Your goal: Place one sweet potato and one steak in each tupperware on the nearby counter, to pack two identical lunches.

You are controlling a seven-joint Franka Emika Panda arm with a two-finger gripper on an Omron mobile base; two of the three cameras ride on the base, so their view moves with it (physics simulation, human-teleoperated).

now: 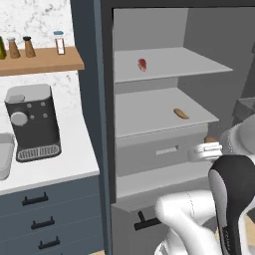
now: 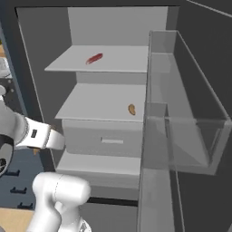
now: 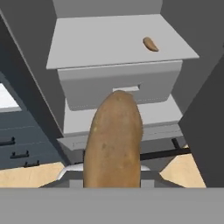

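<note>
While held out before the open fridge: claw closed on a sweet potato, seen close up in the hand view.
Claw state: narrow, gripping the held sweet potato near its lower end; fingers showing on either side of the potato in the hand view.
Held potato, axis: long axis running straight out from the claw, tapered tip pointing toward the fridge drawer.
Held potato, other views: small orange end showing just past the white wrist in the left base view.
Room ahead of claw: open gap between the potato tip and the drawer front; shelf edge above that.
Edges beside claw: dark fridge wall close on one side, open fridge door with clear bins on the other.
Second sweet potato: beyond and above the claw, on the middle shelf, near that shelf's front edge on the door side, lying flat, long axis slanted across the shelf.
Steak: farther beyond the claw, on the top shelf, lying flat, well apart from the potato below.
Counter: off to the claw's left, bearing a black coffee machine.
Tupperware: grey rim at the left edge of the left base view, just beside the coffee machine, well apart from the claw.
</note>
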